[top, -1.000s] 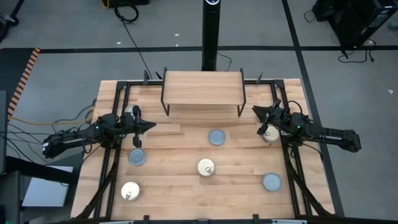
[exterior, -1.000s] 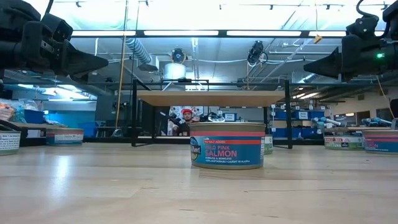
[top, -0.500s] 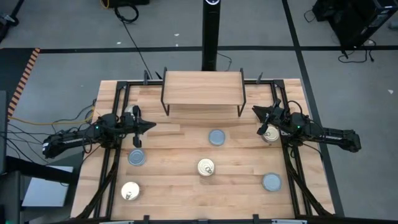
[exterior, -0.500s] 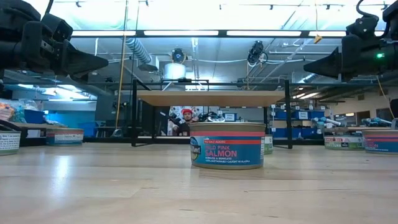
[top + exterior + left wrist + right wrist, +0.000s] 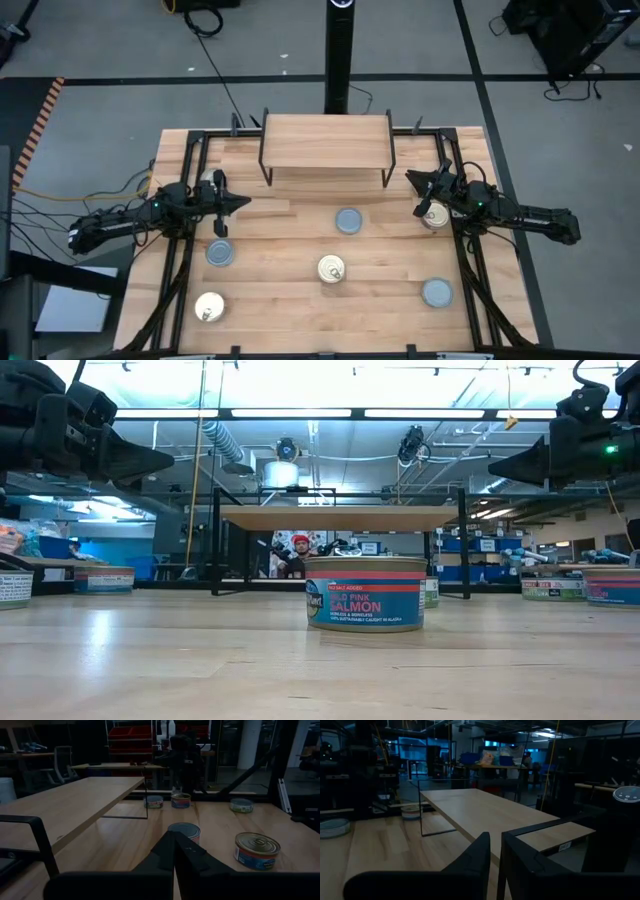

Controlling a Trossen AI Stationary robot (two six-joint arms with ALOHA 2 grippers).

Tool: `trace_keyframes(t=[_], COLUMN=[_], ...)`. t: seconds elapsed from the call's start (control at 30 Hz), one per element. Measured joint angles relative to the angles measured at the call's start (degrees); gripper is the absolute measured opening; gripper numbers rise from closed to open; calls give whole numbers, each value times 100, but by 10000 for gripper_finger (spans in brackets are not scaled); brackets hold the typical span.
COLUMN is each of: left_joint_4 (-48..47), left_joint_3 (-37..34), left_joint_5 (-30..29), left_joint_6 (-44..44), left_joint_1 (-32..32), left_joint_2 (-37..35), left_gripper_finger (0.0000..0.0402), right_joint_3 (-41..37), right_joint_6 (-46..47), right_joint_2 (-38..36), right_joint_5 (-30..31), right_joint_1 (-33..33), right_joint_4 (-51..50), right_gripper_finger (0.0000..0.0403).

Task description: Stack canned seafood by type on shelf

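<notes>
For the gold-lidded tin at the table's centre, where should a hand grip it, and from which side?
Across the side wall of the gold-lidded tin, coming straight down from above. It is flat and low, sits upright, and stands clear of the other tins, so fingers can straddle its round wall.

Even, bright light fills the overhead view, with soft shadows. In the low view, ceiling strip lights glare white and silhouette things in front. Both wrist views are dim and murky.
</notes>
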Motion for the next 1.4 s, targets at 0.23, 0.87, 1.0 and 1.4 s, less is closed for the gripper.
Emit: trace_keyframes(t=[0.23, 0.87, 1.0, 1.4], left_joint_4=[0, 774, 1019, 690], left_joint_3=[-1, 0, 12, 843], left_joint_5=[0, 199, 612, 152], left_joint_6=[1, -981, -911, -864], left_joint_1=[1, 1, 1, 0], left_joint_2=[0, 51, 263, 1822], left_gripper_finger=[7, 7, 7, 7], right_joint_3=[2, 2, 2, 2], right_joint_6=[2, 2, 0, 0], right_joint_2=[2, 0, 0, 0], right_joint_5=[0, 0, 1, 0], right_joint_1=[0, -2, -1, 0], right_joint_4=[0, 2, 1, 0], right_gripper_finger=[62, 62, 62, 62])
